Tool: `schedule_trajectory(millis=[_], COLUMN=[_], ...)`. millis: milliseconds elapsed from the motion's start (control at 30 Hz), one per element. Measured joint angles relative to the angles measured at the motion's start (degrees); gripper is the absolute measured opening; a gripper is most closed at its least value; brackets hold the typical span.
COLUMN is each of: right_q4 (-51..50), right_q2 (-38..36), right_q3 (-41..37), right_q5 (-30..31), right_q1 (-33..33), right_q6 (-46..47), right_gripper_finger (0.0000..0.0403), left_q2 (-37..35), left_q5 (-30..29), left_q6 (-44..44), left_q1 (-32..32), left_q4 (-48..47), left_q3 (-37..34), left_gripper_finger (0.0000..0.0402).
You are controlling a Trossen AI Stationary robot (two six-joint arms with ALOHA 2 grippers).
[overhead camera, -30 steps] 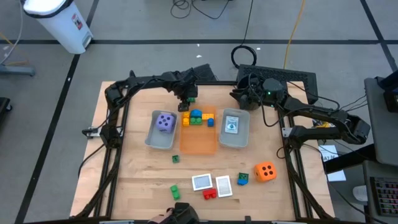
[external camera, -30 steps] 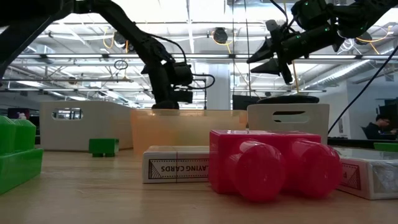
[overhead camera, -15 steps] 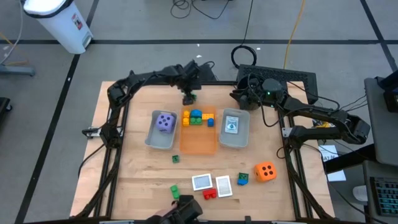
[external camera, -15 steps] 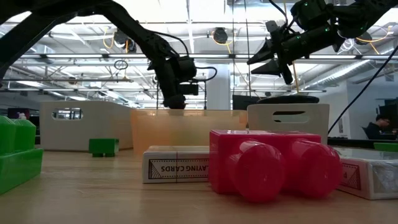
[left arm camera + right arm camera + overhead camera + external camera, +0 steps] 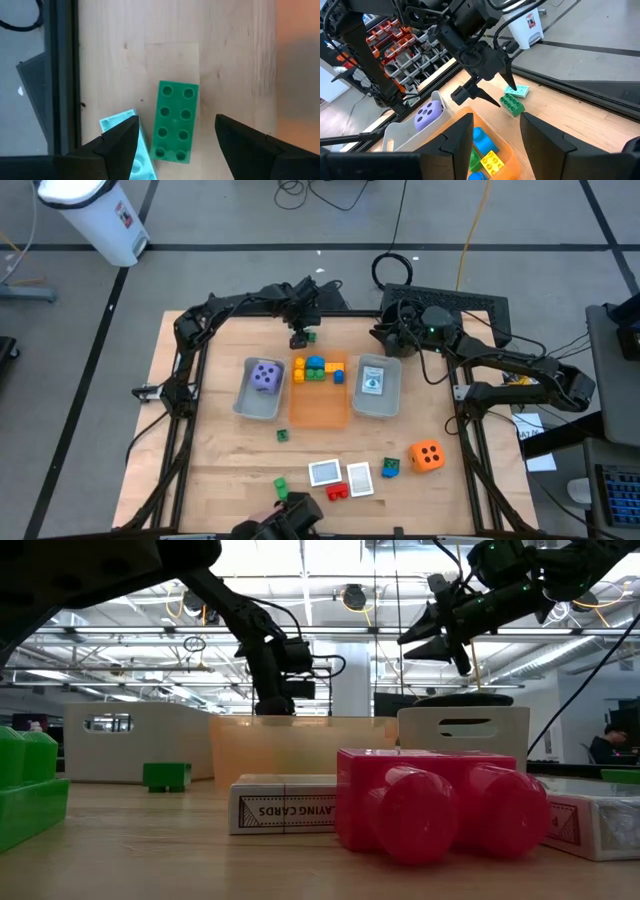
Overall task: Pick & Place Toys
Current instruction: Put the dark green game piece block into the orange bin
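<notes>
The left gripper (image 5: 175,131) is held open and empty above the green brick (image 5: 174,121), which lies between its fingers, apparently untouched. It should be lowered squarely, clear of the turquoise brick (image 5: 134,145) just beside one finger.

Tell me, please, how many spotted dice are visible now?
2. The purple die lies in the left grey tray. The orange die sits on the table near the right front. None other is visible.
</notes>
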Motion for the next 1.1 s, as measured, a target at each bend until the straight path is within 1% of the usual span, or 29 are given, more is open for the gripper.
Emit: schedule_trajectory(millis=[167, 367, 567, 667, 867, 900, 1100], right_q4=[-0.41, -1.04, -1.11, -1.2, -1.26, -1.27, -1.52], right_q2=[0.0, 0.0, 0.01, 0.0, 0.0, 0.0, 0.0], right_q3=[0.01, 0.01, -0.01, 0.0, -0.01, 0.0, -0.01], right_q5=[0.02, -0.01, -0.11, -0.05, -0.02, -0.02, 0.0], right_q1=[0.0, 0.08, 0.24, 0.24, 0.24, 0.24, 0.24], right_q6=[-0.01, 0.01, -0.01, 0.01, -0.23, -0.37, -0.62], right_gripper_finger=[0.0157, 0.0157, 0.0157, 0.0157, 0.0157, 0.0157, 0.0157], left_q2=[0.53, 2.9, 3.54, 3.54, 3.52, 3.52, 3.52], left_q5=[-0.06, -0.33, -0.55, -1.23, -2.13, -2.17, -2.23], left_q6=[-0.43, -1.27, -1.23, -1.32, -1.71, -1.8, -3.48], left_q1=[0.36, 0.45, 0.18, 0.23, 0.18, 0.14, 0.05], left_q4=[0.54, -1.13, -2.43, -2.25, -3.6, -3.54, -3.53], left_q3=[0.02, 0.02, 0.02, 0.02, 0.02, 0.02, 0.02], left_gripper_finger=[0.0268, 0.0268, 0.0264, 0.024, 0.0144, 0.0135, 0.0135])
